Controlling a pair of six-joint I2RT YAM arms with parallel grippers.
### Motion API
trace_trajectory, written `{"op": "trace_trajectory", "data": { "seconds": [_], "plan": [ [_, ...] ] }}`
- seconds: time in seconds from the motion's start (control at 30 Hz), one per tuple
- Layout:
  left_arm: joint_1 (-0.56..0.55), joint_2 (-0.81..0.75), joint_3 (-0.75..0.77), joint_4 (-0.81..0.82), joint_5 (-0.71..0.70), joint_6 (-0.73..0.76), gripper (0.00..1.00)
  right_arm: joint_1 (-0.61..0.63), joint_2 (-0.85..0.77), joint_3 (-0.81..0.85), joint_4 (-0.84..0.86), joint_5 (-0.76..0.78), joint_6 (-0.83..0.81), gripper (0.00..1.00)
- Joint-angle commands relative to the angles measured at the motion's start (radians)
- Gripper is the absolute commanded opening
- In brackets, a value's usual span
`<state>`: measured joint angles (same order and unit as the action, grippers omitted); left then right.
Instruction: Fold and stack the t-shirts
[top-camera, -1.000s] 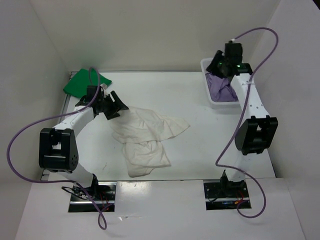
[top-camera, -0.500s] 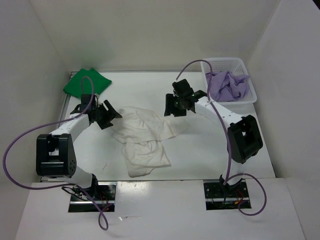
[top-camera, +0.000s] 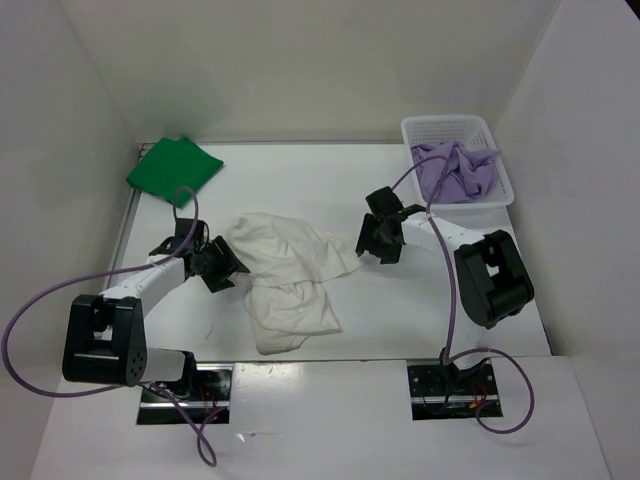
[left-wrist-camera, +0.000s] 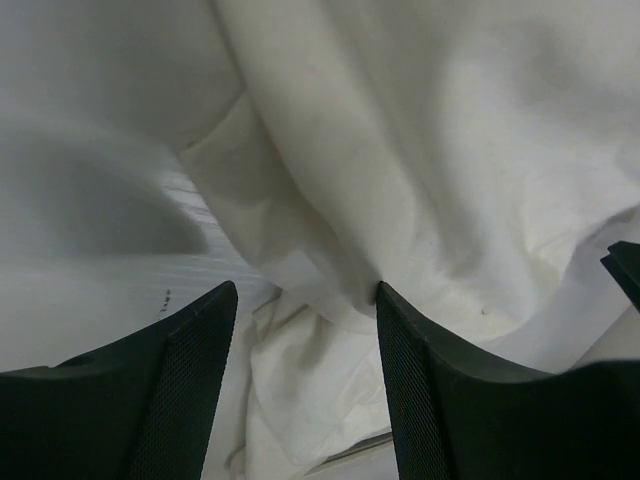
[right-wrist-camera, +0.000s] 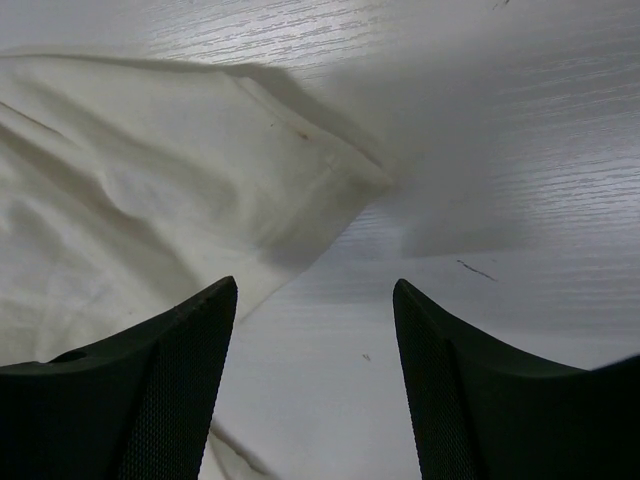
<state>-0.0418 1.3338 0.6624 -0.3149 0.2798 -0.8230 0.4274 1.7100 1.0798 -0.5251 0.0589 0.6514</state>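
Crumpled cream-white cloth t-shirt (top-camera: 290, 275) on white bench (top-camera: 300, 180), left end effector (left-wrist-camera: 305, 300) spread over its left edge, right end effector (right-wrist-camera: 315, 290) spread above its right corner

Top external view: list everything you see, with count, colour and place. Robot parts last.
green t-shirt: one, bright green, folded, far left corner of table.
cream t-shirt: one, cream-white, crumpled, table centre between the grippers.
lavender t-shirt: one, pale purple, bunched inside basket.
basket: one, white mesh, far right corner.
table: one, white, under everything.
arms: two, white and black, bases at near edge.
cables: two, purple, looping off the arms.
left gripper: one, black, open, at cream t-shirt's left edge.
right gripper: one, black, open, at cream t-shirt's right tip.
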Motion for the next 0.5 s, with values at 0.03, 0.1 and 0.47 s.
{"op": "trace_trajectory", "data": {
  "seconds": [0.03, 0.1, 0.47],
  "plan": [
    [0.002, 0.037, 0.013, 0.037, -0.059, -0.054, 0.65, -0.012, 0.023, -0.02, 0.092, 0.024, 0.062, 0.7],
    [0.002, 0.071, 0.025, 0.048, -0.079, -0.054, 0.63, -0.012, 0.037, -0.02, 0.112, 0.013, 0.062, 0.7],
    [0.002, 0.137, 0.008, 0.151, -0.088, -0.108, 0.21, -0.012, 0.109, 0.0, 0.183, -0.033, 0.053, 0.14]
  ]
}}
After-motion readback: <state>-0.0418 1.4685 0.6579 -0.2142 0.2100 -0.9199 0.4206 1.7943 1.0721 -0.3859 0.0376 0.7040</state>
